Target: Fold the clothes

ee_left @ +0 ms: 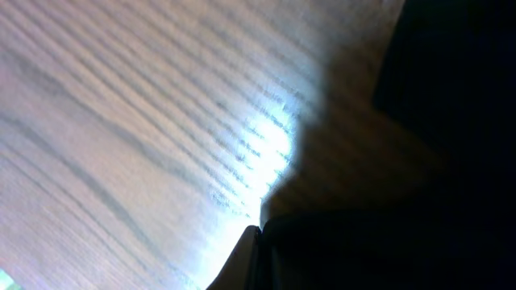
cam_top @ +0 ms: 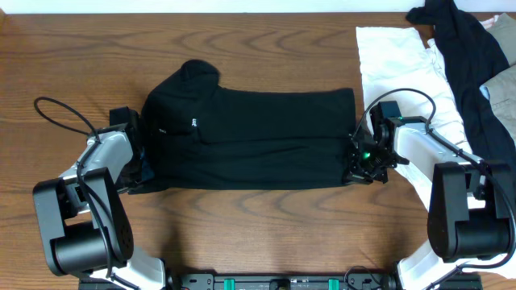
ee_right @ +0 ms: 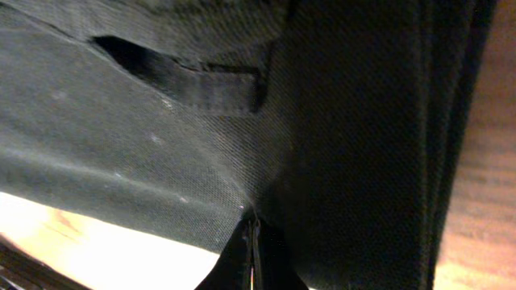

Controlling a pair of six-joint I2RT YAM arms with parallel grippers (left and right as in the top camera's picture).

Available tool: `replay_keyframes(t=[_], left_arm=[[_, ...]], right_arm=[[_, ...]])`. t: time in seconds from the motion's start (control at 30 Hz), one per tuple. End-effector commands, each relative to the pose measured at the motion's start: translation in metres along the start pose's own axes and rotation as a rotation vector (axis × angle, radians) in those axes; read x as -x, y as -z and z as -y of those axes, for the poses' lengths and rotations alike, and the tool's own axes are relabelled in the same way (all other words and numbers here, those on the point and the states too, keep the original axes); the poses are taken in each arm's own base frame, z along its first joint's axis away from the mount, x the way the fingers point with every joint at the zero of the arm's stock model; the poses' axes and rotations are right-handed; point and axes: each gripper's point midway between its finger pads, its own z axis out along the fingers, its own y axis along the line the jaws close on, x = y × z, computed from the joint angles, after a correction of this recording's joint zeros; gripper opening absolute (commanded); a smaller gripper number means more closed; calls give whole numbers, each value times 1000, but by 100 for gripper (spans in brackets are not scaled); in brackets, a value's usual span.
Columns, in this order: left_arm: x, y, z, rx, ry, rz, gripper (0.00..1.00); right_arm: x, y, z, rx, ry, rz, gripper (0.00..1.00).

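The clothes (cam_top: 250,137), a black polo shirt with a small white logo (cam_top: 194,123), lie folded into a long band across the middle of the table, collar end to the left. My left gripper (cam_top: 143,167) sits at the band's lower left corner. In the left wrist view it (ee_left: 260,238) is shut, with dark fabric (ee_left: 451,121) pressed against its tip over the wood. At the lower right corner my right gripper (cam_top: 357,163) is shut on the hem. In the right wrist view the weave (ee_right: 161,145) puckers where those fingers (ee_right: 254,229) pinch it.
A wrinkled white cloth (cam_top: 395,64) lies at the back right, just beyond the right arm. Another black garment (cam_top: 468,48) is draped over it, and a beige item (cam_top: 504,84) shows at the right edge. Bare wood (cam_top: 258,234) runs along the front.
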Motion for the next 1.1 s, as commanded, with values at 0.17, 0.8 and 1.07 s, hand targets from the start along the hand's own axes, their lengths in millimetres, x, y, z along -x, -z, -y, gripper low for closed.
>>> replay_keyframes(t=[0.17,0.8,1.07], left_arm=[[5,11,-8,5,73,43,6],[84,169,32,-590,103,629,80],[113,191,84,-728,-17,664,77]], right_arm=[[-2,-3,23,-118,-2,11,6],[71,175,-59,-19,289,677,56],[89,139,-44,-43,292,585,69]])
